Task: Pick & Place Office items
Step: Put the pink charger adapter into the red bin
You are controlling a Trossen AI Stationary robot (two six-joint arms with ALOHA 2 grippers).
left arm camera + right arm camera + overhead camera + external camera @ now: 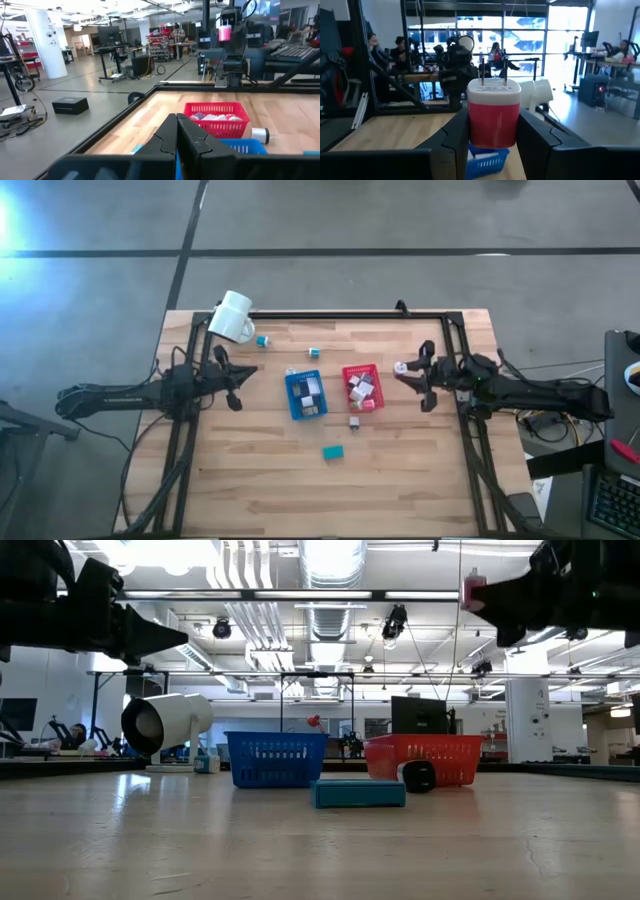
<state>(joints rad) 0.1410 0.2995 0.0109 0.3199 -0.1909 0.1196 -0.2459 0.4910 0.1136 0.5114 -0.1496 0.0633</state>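
My right gripper [494, 142] is shut on a thumb-sized pink block with a white cap and two metal prongs [494, 107]. It hovers right of the red tray [375, 370], high above the table in the low view [478, 590]. My left gripper [240, 376] hangs shut and empty left of the blue tray [292, 393]. Both trays hold several small items. A teal block [333, 451] lies flat near the table's near side. A small white-and-dark piece [354, 421] lies below the red tray. Two teal bits [262, 340] [314, 352] rest near the far edge. My right gripper pinches the pink body of the block [475, 130] between its two fingers, one on each side. The fingers [452, 142] come in level from the table's right. The block is lifted clear of the table, and its white cap with prongs [494, 90] sticks out past the fingertips.
A large white mug [235, 317] lies on its side at the far-left corner, its opening toward the low camera [145, 725]. A black frame [330, 314] borders the table's far and side edges. Bare wood spreads across the near half. People sit at desks in the room beyond.
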